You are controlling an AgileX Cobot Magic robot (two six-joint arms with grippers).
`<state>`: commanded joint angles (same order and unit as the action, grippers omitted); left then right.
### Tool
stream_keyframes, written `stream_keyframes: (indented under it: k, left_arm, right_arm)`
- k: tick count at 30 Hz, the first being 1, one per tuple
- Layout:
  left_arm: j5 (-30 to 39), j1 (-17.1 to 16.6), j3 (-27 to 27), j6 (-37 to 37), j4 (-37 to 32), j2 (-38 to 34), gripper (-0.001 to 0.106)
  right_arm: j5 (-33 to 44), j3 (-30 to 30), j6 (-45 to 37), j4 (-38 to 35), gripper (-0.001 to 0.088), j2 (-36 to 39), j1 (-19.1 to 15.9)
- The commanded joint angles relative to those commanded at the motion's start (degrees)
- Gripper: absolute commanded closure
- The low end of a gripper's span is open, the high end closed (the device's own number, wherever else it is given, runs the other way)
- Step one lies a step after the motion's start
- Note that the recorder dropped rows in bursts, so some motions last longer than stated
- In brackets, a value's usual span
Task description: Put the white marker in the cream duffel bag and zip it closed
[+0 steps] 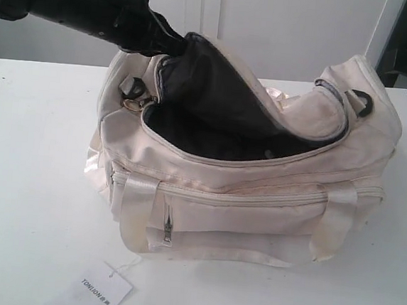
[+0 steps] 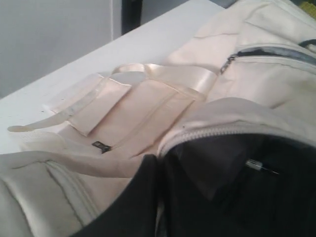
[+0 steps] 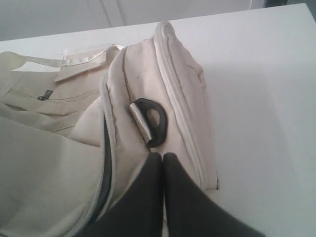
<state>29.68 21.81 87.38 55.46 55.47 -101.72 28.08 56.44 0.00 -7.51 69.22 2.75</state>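
Large soft cream fabric duffel bag sits upright mid-counter, front zip pocket facing your exterior cam. The top zipper is open: the curved mouth gapes and the dark lining is exposed. On the left side of the exterior view, the upper flap stands raised, running up to the end of the black left arm.

Left claw: at the flap's raised edge in the exterior view. On the left wrist cam its dark fingers are pressed together at the zipper edge of the mouth, pinching the bag's rim fabric.

Right claw: fingers pressed together with nothing between them, tips at the bag's end panel just beside the black D-ring. You can't tell whether the tips touch the fabric.

Slim white marker: you can't confirm it in any view. The left wrist cam shows a small pale sliver with a thin dark line against the lining inside the mouth, too small to identify.

Shiny satin handle strap hangs down the front. The small metal pocket zip pull hangs just beside it. The white paper tag lies flat on the counter in front of the bag, on a string.
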Motion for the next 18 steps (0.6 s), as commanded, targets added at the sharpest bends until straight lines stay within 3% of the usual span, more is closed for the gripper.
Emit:
stream_keyframes:
  k: [18]
  left_arm:
    - [17.5, 0.0, 0.0, 0.0, -6.5, 0.0, 0.105]
  right_arm:
    - [0.1, 0.0, 0.0, -0.2, 0.0868, 0.0, 0.0]
